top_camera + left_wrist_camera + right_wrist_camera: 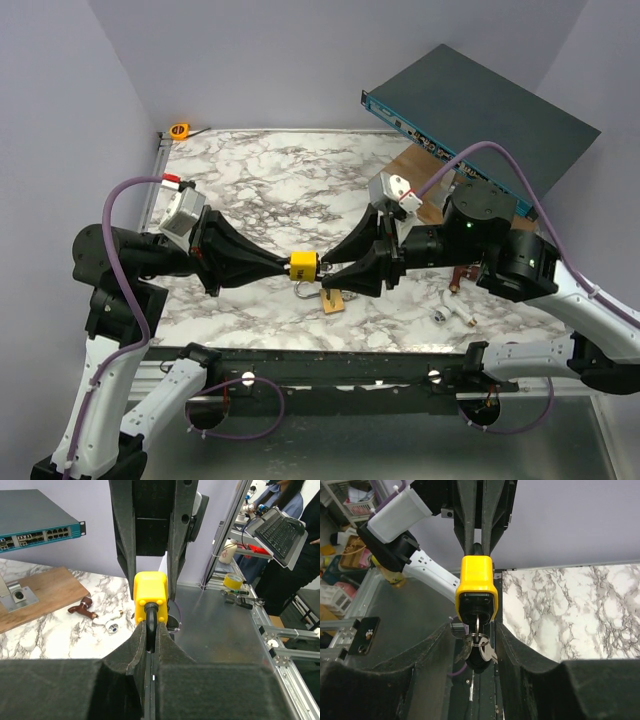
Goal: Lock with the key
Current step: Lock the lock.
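Top external view: the yellow padlock (304, 266) is held above the tabletop's (260, 180) near edge, long axis running left to right. The left gripper (283, 266) is clamped on its shackle end; the right gripper (327, 273) stands parted around the inserted key (476, 626), nearest for turning. A wooden block (333, 301) lies just below.

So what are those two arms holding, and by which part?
Left fingers pinch the yellow padlock by its shackle. Right fingers flank the key in its base; actual grip unclear.
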### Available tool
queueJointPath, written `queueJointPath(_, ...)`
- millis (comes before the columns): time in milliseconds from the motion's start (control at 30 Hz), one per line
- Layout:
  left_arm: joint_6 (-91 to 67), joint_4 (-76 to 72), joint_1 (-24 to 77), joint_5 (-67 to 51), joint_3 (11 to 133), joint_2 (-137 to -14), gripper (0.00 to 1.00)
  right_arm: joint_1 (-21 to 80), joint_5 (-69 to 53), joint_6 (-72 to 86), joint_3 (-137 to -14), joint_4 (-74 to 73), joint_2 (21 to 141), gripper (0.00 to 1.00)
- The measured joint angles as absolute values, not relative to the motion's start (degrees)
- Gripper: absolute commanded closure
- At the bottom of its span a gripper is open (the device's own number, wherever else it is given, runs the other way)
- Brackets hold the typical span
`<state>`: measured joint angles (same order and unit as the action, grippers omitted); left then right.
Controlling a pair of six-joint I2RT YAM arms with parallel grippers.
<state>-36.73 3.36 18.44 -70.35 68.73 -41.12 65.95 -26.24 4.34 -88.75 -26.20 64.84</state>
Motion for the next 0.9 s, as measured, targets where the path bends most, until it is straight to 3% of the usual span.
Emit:
queueJointPath(300, -37.6, 1.85, 18.44, -70.57, 68.66, -41.78, 1.0, 65.95, -26.37, 4.93, -88.64, -25.36, 65.93, 0.82)
queueJointPath(433, -37.58, 1.83, 18.44, -70.59, 68.69, -41.78, 1.0, 65.95, -25.45, 5.1, -88.42, -25.21, 65.23, 0.98)
queueJointPath(900, -37.65, 1.61, 18.44, -70.52, 68.69, -41.98, 1.0, 65.95, -23.79, 5.08, -87.0, -24.53, 63.94, 0.99)
